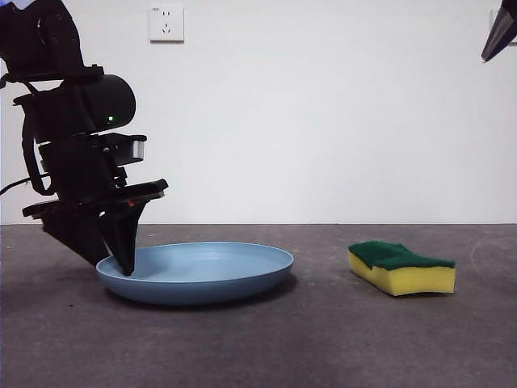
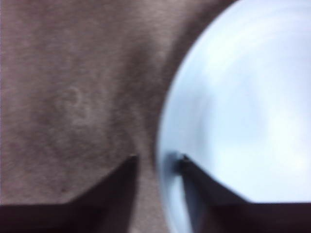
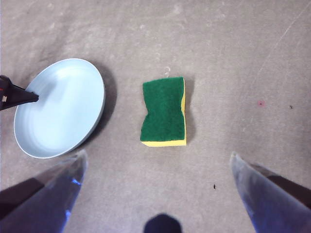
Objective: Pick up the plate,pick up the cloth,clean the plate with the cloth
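The light-blue plate (image 1: 210, 275) lies flat on the dark table, left of centre. My left gripper (image 1: 127, 263) is down at its left rim. In the left wrist view the gripper (image 2: 158, 158) is open, one jaw outside the rim and one inside over the plate (image 2: 243, 97), with a little table showing between the outer jaw and the rim. The cloth, a yellow sponge with a green top (image 1: 401, 267), lies to the right, apart from the plate. My right gripper (image 3: 158, 154) is open and empty, high above the sponge (image 3: 164, 111) and the plate (image 3: 58, 109).
The right arm shows only as a dark tip (image 1: 501, 32) at the top right corner of the front view. The left jaw tip (image 3: 19, 97) shows in the right wrist view. A white wall with a socket (image 1: 166, 23) stands behind the table.
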